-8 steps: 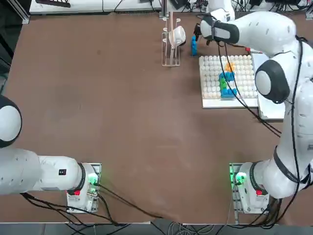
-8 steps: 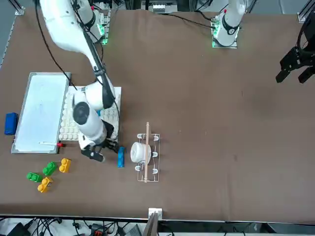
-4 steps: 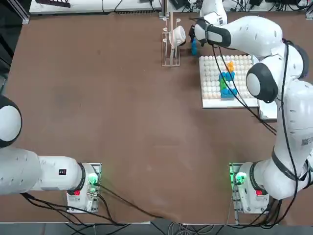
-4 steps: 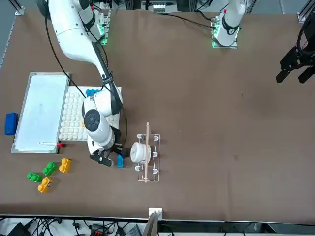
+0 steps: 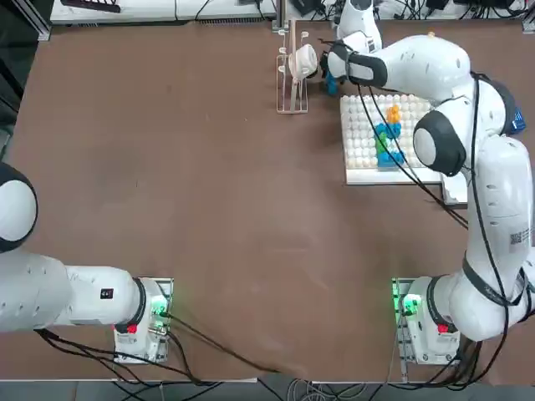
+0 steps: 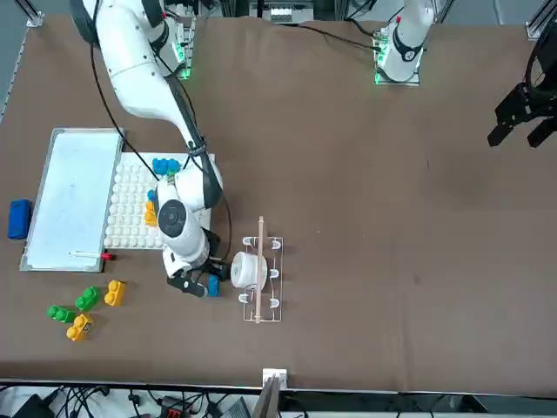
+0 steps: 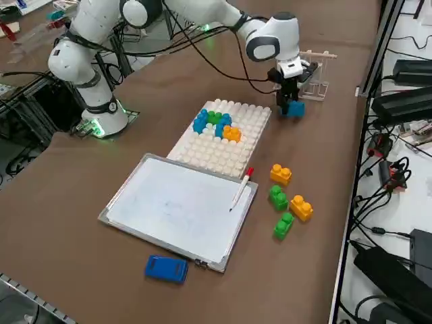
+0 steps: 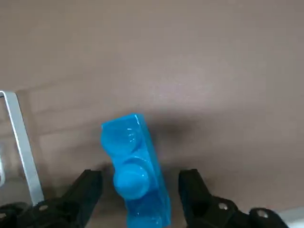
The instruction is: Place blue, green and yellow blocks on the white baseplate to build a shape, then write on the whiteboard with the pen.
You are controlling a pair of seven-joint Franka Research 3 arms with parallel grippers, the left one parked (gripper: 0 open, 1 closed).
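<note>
No legible text, label, brand, number or sign can be made out on anything shown; small dark markings on the arms are too small to be read.

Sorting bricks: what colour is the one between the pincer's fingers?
Bright blue brick, clearest in the right wrist view.

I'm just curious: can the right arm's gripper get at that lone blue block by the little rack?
Probably yes. The right gripper is open, with a finger on each side of the blue block. The rack stands close beside it but apart, not between them.
</note>
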